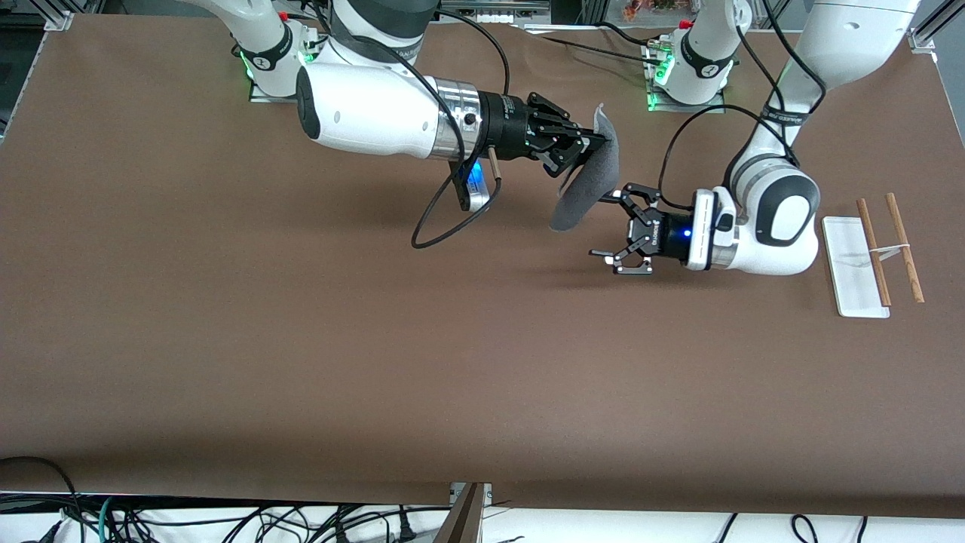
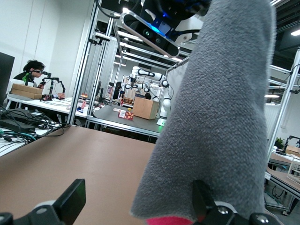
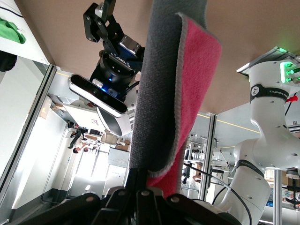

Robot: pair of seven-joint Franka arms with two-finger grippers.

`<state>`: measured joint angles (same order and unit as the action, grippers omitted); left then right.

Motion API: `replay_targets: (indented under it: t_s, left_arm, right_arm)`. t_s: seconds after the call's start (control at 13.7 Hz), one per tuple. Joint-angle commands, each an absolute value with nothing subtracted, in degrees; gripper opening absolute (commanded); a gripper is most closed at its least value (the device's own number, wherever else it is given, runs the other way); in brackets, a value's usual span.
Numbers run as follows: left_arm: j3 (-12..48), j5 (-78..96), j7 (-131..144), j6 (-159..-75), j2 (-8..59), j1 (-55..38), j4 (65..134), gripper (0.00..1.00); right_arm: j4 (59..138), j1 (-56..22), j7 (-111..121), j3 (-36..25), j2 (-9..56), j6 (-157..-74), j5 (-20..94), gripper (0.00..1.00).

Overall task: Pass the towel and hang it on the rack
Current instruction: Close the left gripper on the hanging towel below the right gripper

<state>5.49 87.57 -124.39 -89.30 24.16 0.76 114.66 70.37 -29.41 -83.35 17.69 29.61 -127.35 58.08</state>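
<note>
The right hand (image 1: 595,143) is up in the air over the middle of the brown tabletop (image 1: 301,362), its fingers pressed together on one edge of the towel (image 1: 586,181). The cloth hangs down from that pinch in a loose fold, its dark grey face showing to the front camera, a thin pale edging along its upper rim. In the right wrist view the towel (image 3: 164,93) rises straight out of the closed fingers, grey on one side and bright pink-red on the folded-in side.

The left hand (image 1: 612,226) hovers just beside and below the right one, pointing toward it, also over the tabletop. Its two fingers are spread wide, and the lower end of the hanging towel sits right at the upper fingertip (image 1: 614,194); from the front I cannot tell whether it actually touches. In the left wrist view the towel (image 2: 220,117) fills the space just ahead of the left hand (image 2: 136,201), its lower hem, with a sliver of pink, next to one fingertip (image 2: 201,199), while the other fingertip (image 2: 70,199) stands well apart from the cloth.

The rack (image 1: 867,253) stands on the tabletop by the left arm's elbow, well apart from both hands, at the left arm's end: a flat white base with two thin brown rods lying side by side and a white crosspiece joining them.
</note>
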Motion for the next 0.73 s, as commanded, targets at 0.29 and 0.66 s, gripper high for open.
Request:
replay_targets:
  t_s: [0.29, 0.66]
  left_arm:
    - [6.1, 86.7, -127.8, -85.9, 23.8, 0.9, 118.6, 1.0]
    - [6.5, 87.1, -128.8, -86.3, 23.8, -0.7, 119.8, 1.0]
  right_arm:
    - [68.6, -29.6, -84.1, 17.9, 30.4, -127.5, 59.2, 0.0]
    - [67.7, -29.6, -85.3, 17.9, 30.5, -127.6, 59.2, 0.0]
